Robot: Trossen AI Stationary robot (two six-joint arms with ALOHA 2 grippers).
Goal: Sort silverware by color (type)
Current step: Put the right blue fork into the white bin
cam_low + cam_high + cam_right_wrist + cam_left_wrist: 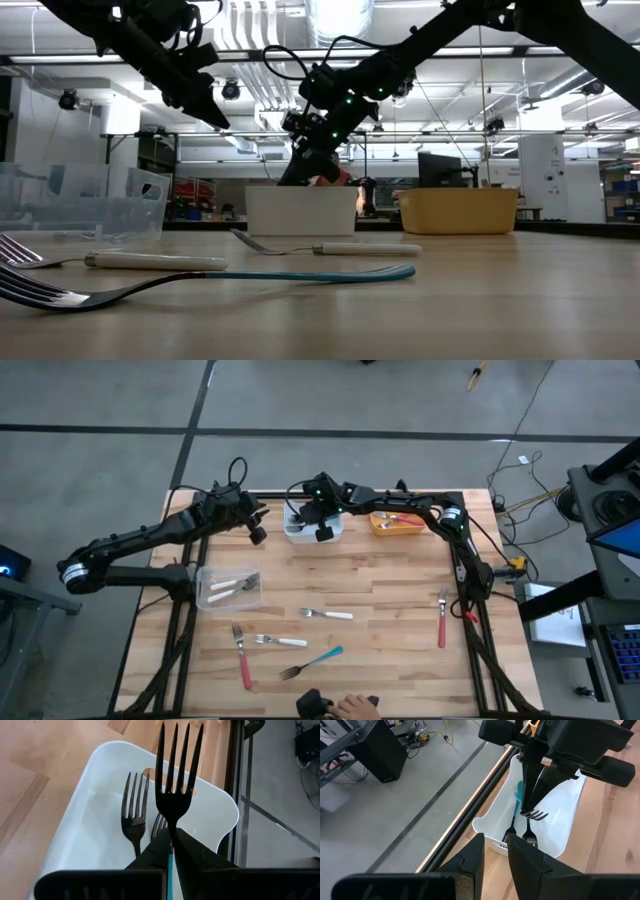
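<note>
Between my right gripper's (171, 837) pinched fingers sits a teal fork (175, 780), tines hanging just over the white bin (90, 795) where two other forks already lie. Drop-off step I reckon: next I'd just let go. Left gripper (494, 850) waits nearby, fingers slightly apart, holding nothing.
</note>
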